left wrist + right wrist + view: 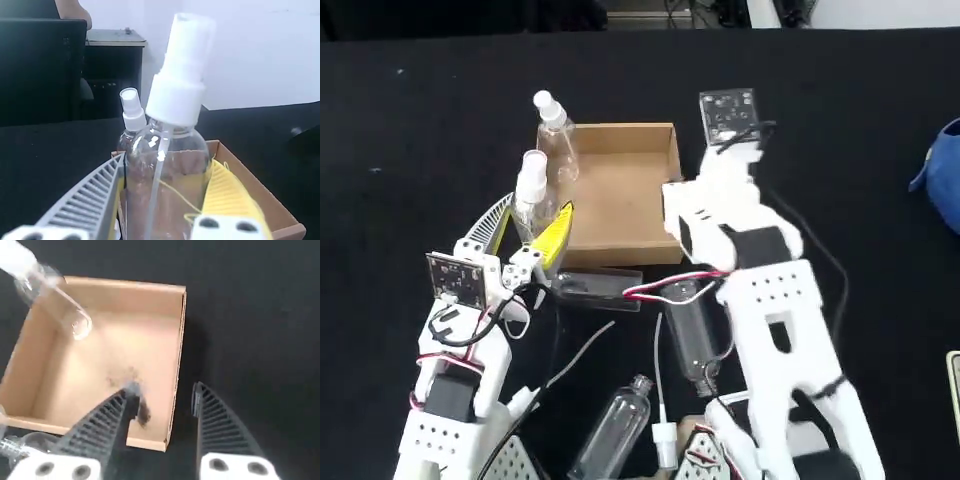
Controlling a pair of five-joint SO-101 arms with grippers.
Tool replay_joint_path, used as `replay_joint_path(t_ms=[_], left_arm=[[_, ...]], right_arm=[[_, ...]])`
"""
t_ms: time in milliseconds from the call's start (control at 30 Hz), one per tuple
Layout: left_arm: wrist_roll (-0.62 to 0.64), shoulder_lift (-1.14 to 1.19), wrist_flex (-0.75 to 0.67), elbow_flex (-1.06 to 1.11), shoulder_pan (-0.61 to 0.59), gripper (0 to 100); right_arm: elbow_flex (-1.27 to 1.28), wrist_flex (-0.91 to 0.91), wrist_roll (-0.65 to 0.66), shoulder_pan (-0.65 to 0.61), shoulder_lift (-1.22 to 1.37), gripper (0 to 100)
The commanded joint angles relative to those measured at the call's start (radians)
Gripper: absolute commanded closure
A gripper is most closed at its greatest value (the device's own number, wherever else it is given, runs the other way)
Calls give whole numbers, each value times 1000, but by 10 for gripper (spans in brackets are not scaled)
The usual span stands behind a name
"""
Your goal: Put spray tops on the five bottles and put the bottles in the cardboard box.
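Observation:
A clear bottle [165,185] with a white spray top [182,70] stands upright between the grey and yellow fingers of my left gripper [167,162], which is shut on it. In the high view this bottle [532,190] is by the left wall of the cardboard box [625,215]. A second capped bottle [552,125] stands at the box's far left corner; its base [77,325] rests inside. My right gripper [162,390] is open and straddles the box's right wall [177,365]. An uncapped bottle [615,425], another bottle [690,335] and a loose spray top [665,440] lie in front.
Another clear bottle [585,285] lies against the box's front wall. The right arm [760,290] reaches over the bottles lying in front. A blue object [945,185] sits at the table's right edge. The black table [420,120] stretches open to the left and far side.

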Motion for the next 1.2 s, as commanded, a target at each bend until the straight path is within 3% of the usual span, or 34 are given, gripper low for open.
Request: replay_joint_path(t_ms=[0, 167, 400, 800, 900, 1033, 1167], left_arm=[[11, -21, -25, 13, 4, 970], [11, -21, -25, 13, 5, 970], [11, -21, -25, 13, 5, 970], [11, -21, -25, 13, 4, 970], [11, -21, -25, 13, 1, 970], [11, -21, -25, 13, -2, 970], [11, -21, -25, 13, -2, 970]], right_arm=[[12, -83, 5, 5, 39, 841], [31, -149, 8, 6, 157, 783], [28, -238, 3, 9, 294, 797], [25, -239, 8, 11, 420, 799], [25, -239, 26, 12, 421, 861], [25, -239, 147, 12, 427, 966], [25, -238, 173, 12, 429, 976]])
